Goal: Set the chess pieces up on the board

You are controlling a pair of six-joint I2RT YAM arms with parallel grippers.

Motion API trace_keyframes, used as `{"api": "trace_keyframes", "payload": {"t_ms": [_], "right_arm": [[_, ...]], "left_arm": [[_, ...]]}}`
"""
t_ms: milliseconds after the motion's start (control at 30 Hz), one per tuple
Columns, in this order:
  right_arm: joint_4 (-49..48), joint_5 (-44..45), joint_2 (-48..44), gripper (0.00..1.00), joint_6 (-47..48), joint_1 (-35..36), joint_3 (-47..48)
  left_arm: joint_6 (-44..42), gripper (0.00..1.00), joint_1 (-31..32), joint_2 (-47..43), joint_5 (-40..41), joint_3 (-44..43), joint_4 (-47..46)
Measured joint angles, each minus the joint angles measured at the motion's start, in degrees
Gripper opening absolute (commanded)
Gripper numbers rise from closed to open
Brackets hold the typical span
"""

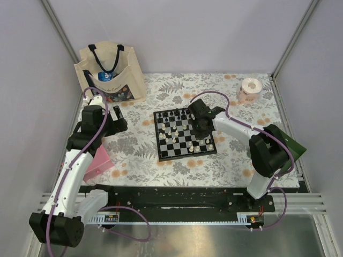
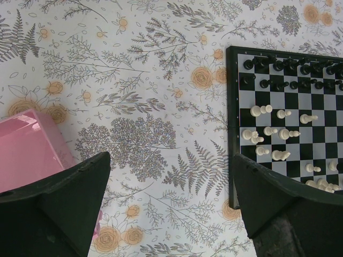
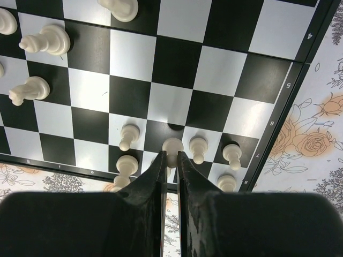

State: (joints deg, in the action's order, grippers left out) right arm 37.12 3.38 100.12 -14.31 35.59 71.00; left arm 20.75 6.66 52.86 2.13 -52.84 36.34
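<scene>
Right gripper (image 3: 172,157) on board (image 3: 177,64), seen from above
Fingers (image 3: 155,179) drawn close with a thin slit between them, tips pinching a white piece (image 3: 172,145) on a square near the board's numbered border (image 3: 278,120); pawns (image 3: 198,149) stand just beside it on both sides in the nearest rows; larger white pieces (image 3: 48,40) sit well apart at upper left and the top edge; flowered cloth (image 3: 316,139) shows beyond the border at right and below
</scene>
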Motion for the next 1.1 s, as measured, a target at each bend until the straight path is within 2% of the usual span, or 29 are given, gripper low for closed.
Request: {"api": "trace_keyframes", "payload": {"t_ms": [1100], "right_arm": [[-0.02,-2.60,1.27,0.08,0.22,0.00,-0.31]], "left_arm": [[0.00,0.99,0.00,0.00,-0.02,0.00,0.00]]}}
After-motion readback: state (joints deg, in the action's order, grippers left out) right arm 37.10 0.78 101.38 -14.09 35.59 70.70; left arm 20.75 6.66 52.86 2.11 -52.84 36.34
